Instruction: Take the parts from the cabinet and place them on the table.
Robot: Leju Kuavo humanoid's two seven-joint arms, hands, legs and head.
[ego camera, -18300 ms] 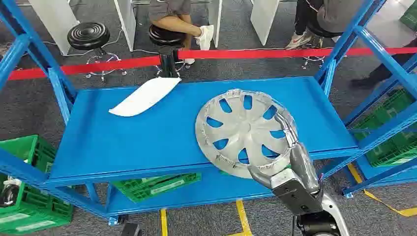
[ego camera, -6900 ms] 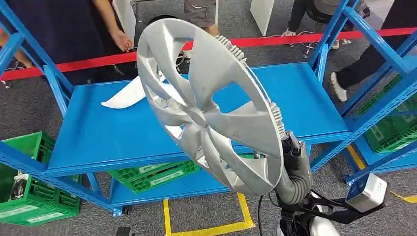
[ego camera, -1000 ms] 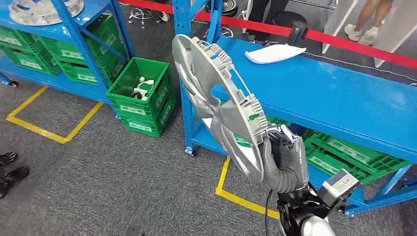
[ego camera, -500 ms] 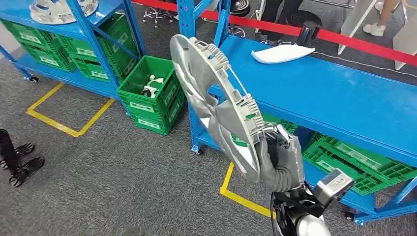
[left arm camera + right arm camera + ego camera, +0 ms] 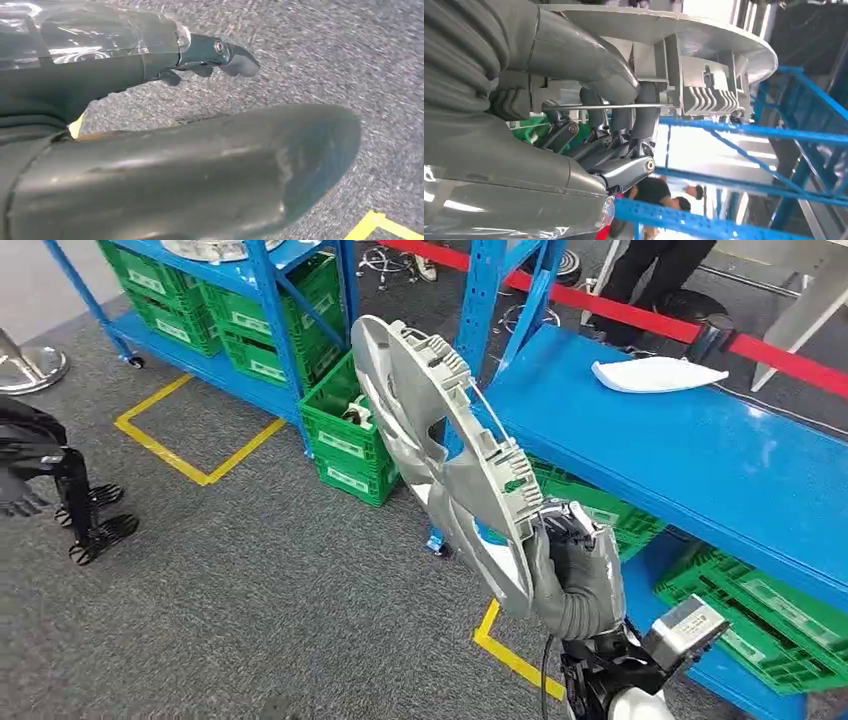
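Carry step: right hand (image 5: 572, 565) is clamped on the lower rim of the hubcap (image 5: 440, 450), held edge-on at frame centre, clear of the blue shelf (image 5: 700, 465) at right; left hand (image 5: 220, 52) hangs over carpet, fingers apart, holding nothing. Next, judged: find the tabletop, none visible here; lay the hubcap down flat.

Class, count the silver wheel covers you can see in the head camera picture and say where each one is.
2. One wheel cover is held on edge by the robot's right hand in the middle of the view. A second, cut off by the frame, lies on the far blue shelf. Others may be hidden.
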